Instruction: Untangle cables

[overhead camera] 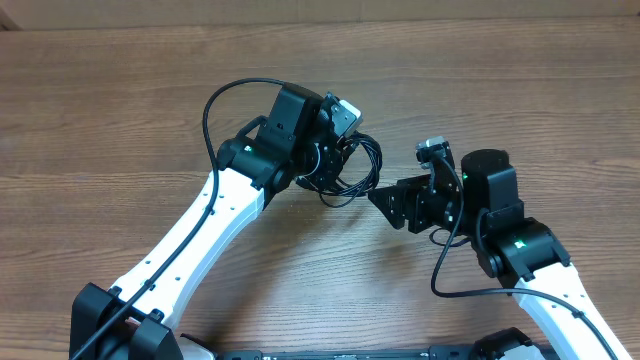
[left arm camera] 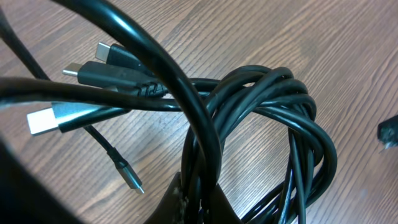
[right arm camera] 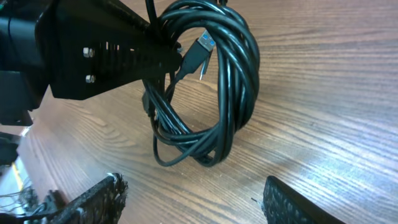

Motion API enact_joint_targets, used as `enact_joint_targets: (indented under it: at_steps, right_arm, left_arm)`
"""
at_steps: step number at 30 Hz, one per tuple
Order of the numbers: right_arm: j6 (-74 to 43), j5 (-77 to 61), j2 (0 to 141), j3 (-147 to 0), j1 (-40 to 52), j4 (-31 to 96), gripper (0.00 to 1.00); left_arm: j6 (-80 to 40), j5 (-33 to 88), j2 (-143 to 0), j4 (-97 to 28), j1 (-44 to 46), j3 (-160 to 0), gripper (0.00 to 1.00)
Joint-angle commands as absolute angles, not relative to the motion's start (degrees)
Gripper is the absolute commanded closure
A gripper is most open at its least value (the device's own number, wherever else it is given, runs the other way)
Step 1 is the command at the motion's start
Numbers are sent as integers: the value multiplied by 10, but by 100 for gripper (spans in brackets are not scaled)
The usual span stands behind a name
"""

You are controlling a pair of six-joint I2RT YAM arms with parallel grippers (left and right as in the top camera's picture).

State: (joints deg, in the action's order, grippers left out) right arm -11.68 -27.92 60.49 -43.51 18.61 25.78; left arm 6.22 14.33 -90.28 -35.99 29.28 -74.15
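Note:
The cables (overhead camera: 358, 168) are a bunch of thin black cords coiled in loops, hanging from my left gripper (overhead camera: 332, 160) well above the wooden table (overhead camera: 120, 110). In the left wrist view the jaws (left arm camera: 200, 202) are shut on several strands of the cables (left arm camera: 273, 112). Three plugs (left arm camera: 93, 73) stick out to the left. My right gripper (overhead camera: 385, 203) stands just right of the bundle. In the right wrist view that gripper (right arm camera: 193, 202) is open with only bare table between its fingers (right arm camera: 93, 200). The cables (right arm camera: 233, 74) hang a little beyond them, the lowest loop well clear of the table.
A thicker black wire (overhead camera: 215, 100) arcs over the left arm. Another one (overhead camera: 445, 270) loops beside the right arm. The left arm's black gripper body (right arm camera: 93, 50) fills the upper left of the right wrist view, close to the coil.

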Motion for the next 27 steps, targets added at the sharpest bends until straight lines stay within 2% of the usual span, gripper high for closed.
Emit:
enact_joint_targets:
  at_steps: [1, 5, 7, 11, 15, 20, 22, 23, 27]
  right_arm:
    - [-111, -220, 602, -447, 201, 245, 32]
    - [-112, -210, 602, -447, 202, 241, 41]
    - [-112, -209, 602, -446, 202, 237, 45]
    - [-120, -191, 602, -446, 202, 237, 46]
    - [-122, -189, 602, -446, 202, 237, 51]
    - [-139, -165, 602, -446, 202, 237, 71]
    - [-139, -165, 602, -446, 202, 237, 84]
    - [-139, -165, 602, -446, 202, 237, 94]
    - [-139, -165, 602, -446, 202, 237, 96]
  left_arm:
    - [-19, 146, -908, -349, 293, -740, 96]
    - [-95, 149, -908, -349, 293, -740, 96]
    - [-92, 180, -908, -349, 293, -740, 96]
    - [-60, 223, -908, -349, 294, -740, 96]
    - [-29, 225, -908, -351, 305, -740, 96]
    - [-11, 209, -908, -349, 331, -740, 96]
    - [-11, 204, -908, -349, 335, -740, 96]
    - [-12, 204, -908, -349, 335, -740, 96]
    - [-13, 204, -908, -348, 334, -740, 96]
